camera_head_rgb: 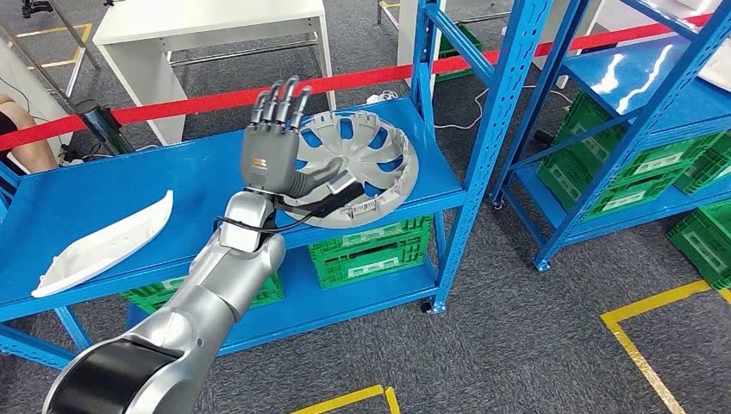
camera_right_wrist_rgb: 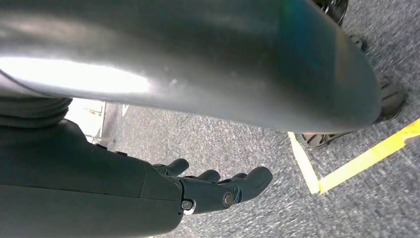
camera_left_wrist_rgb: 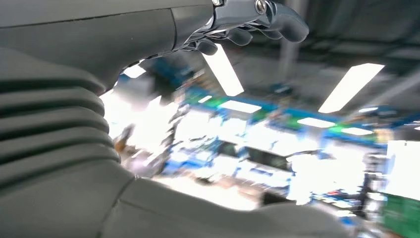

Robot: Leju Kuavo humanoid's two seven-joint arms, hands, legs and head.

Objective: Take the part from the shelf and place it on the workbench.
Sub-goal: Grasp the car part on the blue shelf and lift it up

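Note:
A round grey wheel cover lies on the blue shelf, near its right end. A long white curved part lies on the same shelf at the left. My left hand is raised in front of the wheel cover's left side, its back toward me, fingers spread and pointing up, holding nothing. In the left wrist view its fingers curl loosely against a blurred ceiling. My right hand hangs low over grey carpet with fingers loosely extended and nothing in them.
Green crates fill the shelf's lower level. A red barrier tape runs behind the shelf, with a white table beyond it. A second blue rack stands at the right. Yellow floor tape marks the carpet. A person stands at the left edge.

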